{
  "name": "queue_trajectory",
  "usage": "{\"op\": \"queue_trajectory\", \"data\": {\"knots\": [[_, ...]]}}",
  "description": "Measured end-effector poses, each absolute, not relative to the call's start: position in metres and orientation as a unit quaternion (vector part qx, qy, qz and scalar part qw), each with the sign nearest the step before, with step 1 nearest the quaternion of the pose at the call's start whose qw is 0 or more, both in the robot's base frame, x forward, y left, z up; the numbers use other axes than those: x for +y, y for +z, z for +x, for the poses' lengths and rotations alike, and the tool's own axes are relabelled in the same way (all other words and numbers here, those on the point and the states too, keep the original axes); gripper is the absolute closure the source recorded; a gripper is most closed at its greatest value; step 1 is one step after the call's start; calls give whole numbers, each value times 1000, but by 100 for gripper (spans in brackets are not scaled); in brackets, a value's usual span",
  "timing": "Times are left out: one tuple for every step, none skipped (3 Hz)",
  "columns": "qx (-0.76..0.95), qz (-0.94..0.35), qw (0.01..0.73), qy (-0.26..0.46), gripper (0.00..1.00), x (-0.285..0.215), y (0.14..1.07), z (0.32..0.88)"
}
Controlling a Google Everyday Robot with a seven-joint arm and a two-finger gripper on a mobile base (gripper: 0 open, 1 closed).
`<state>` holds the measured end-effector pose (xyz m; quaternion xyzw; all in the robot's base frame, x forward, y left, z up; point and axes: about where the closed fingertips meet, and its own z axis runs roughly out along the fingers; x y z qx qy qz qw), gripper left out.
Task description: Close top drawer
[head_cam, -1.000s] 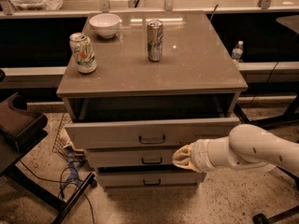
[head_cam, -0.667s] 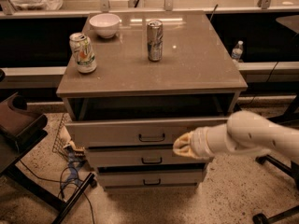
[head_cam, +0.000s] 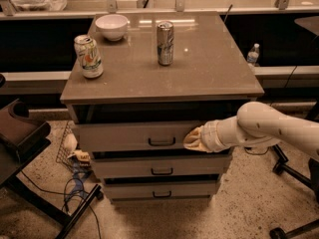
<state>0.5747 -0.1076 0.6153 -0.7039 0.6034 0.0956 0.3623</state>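
The top drawer [head_cam: 124, 135] of a grey-brown cabinet stands open a short way, its tall front panel with a small dark bar handle [head_cam: 161, 142] at centre. My gripper [head_cam: 192, 139] on the pale arm comes in from the right and rests against the front panel, just right of the handle. Two shallower drawers [head_cam: 159, 167] sit below it.
On the cabinet top [head_cam: 209, 68] stand a white bowl [head_cam: 111, 26], a green-white can [head_cam: 88, 57] and a silver can [head_cam: 165, 43]. A dark chair [head_cam: 20, 138] is at the left, cables [head_cam: 75, 188] on the floor, a chair base [head_cam: 294, 168] at the right, a bottle [head_cam: 253, 54] behind.
The arm has pushed toward the cabinet; the gripper moved forward against the top drawer's front. The drawer now sticks out less.
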Motion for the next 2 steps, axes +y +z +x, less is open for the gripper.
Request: {"op": "queue_trajectory", "data": {"knots": [[593,-708,372,95,100,-101,624,597],[591,-709,373,95,100,-101,626,594]]}}
